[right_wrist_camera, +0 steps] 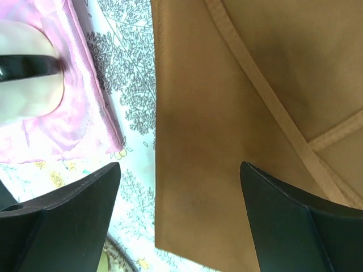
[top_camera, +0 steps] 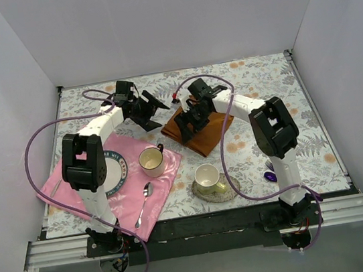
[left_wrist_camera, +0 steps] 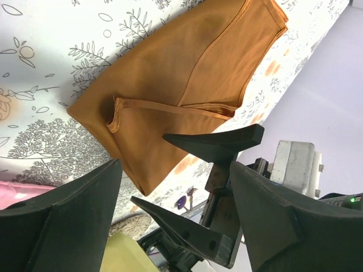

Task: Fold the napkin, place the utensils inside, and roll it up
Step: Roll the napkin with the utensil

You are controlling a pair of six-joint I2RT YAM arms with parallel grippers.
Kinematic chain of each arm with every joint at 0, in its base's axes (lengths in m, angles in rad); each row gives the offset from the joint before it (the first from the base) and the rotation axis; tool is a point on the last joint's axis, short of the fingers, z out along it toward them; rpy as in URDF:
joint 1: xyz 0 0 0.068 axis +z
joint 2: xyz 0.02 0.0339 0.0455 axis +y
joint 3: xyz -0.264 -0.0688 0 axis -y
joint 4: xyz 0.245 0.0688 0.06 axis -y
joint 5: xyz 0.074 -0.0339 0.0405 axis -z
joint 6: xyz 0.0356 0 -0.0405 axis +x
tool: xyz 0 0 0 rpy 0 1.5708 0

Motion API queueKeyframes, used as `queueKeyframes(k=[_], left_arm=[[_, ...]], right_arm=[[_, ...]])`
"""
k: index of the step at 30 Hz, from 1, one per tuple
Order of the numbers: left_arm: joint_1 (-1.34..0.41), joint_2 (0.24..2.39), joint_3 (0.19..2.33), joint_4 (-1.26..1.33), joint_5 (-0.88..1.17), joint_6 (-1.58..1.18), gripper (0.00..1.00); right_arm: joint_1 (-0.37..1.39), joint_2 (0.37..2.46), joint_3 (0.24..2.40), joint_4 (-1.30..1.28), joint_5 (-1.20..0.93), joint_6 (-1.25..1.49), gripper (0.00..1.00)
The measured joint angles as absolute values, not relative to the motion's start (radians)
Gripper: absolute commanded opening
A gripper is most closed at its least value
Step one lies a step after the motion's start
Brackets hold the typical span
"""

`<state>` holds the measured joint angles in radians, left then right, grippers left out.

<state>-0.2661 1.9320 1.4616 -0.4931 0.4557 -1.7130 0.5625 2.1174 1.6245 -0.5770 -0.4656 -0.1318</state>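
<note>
**Napkin folded, utensils not yet placed, both claws released**

Top view: The rust-orange napkin [top_camera: 201, 134] lies folded into a compact, slanted shape at the middle of the flower-patterned table [top_camera: 261, 77], just right of a pink cloth [top_camera: 167, 177]. The right gripper [top_camera: 189, 120] hangs over the napkin's far left part. The left gripper [top_camera: 154, 111] hangs just beside its far left corner. Both claws are spread and hold nothing. The utensils [top_camera: 269, 172] lie well apart from the napkin, close to the right arm's base and partly hidden by it. Only a silver fork and a purple spoon can be made out. Judging by this, the fold is done or nearly so, while placing the utensils and rolling are left.

Left wrist view: The napkin has a soft sheen. Its upper layer lies as a diagonal flap, and a stitched hem crosses it and curls up slightly at one end. The right gripper's pointed fingers stand apart over the cloth's near edge, empty.

Right wrist view: Two wide black fingers frame smooth golden-brown cloth with a pale hem line. The napkin's straight edge runs beside the pink cloth's corner, with a strip of table between them. Nothing sits between the fingers.
</note>
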Motion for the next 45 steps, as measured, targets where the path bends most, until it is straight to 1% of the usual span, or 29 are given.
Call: queueKeyframes(k=[3, 4, 6, 9, 10, 12, 13, 15, 16, 19, 21, 31, 36, 44, 45], left_arm=[[-0.265, 1.932, 1.457, -0.477, 0.482, -1.732, 0.65], [-0.265, 1.932, 1.454, -0.464, 0.493, -1.738, 0.61], [-0.266, 1.932, 1.450, -0.455, 0.509, -1.751, 0.56], [-0.271, 1.932, 1.450, -0.435, 0.534, -1.761, 0.45], [-0.274, 1.934, 1.450, -0.427, 0.546, -1.765, 0.42], [-0.282, 1.944, 1.454, -0.413, 0.570, -1.767, 0.35], [-0.288, 1.955, 1.457, -0.404, 0.580, -1.767, 0.33], [-0.302, 1.978, 1.459, -0.389, 0.595, -1.766, 0.32], [-0.306, 1.989, 1.459, -0.387, 0.598, -1.767, 0.31], [-0.320, 2.023, 1.459, -0.385, 0.607, -1.761, 0.29], [-0.323, 2.043, 1.459, -0.385, 0.611, -1.755, 0.27], [-0.318, 2.059, 1.452, -0.390, 0.591, -1.707, 0.26], [-0.316, 2.095, 1.450, -0.389, 0.579, -1.674, 0.25], [-0.310, 2.141, 1.452, -0.404, 0.565, -1.645, 0.25], [-0.310, 2.142, 1.454, -0.406, 0.565, -1.641, 0.25]], right_arm=[[0.560, 2.102, 1.624, -0.603, -0.460, -0.128, 0.92], [0.560, 2.093, 1.620, -0.606, -0.458, -0.126, 0.91], [0.558, 2.072, 1.613, -0.612, -0.457, -0.118, 0.89], [0.551, 2.028, 1.603, -0.614, -0.445, -0.099, 0.74], [0.547, 2.011, 1.594, -0.602, -0.444, -0.089, 0.62], [0.527, 1.979, 1.569, -0.585, -0.445, -0.064, 0.56], [0.512, 1.969, 1.555, -0.574, -0.447, -0.048, 0.50], [0.474, 1.961, 1.522, -0.545, -0.444, -0.015, 0.45], [0.454, 1.961, 1.502, -0.528, -0.439, 0.001, 0.39], [0.399, 1.962, 1.434, -0.498, -0.416, 0.036, 0.31], [0.374, 1.967, 1.407, -0.490, -0.400, 0.050, 0.31], [0.366, 2.006, 1.389, -0.417, -0.305, 0.074, 0.30], [0.355, 2.018, 1.390, -0.387, -0.288, 0.090, 0.33], [0.348, 2.088, 1.491, -0.385, -0.281, 0.096, 0.34], [0.348, 2.099, 1.508, -0.386, -0.279, 0.092, 0.37]])
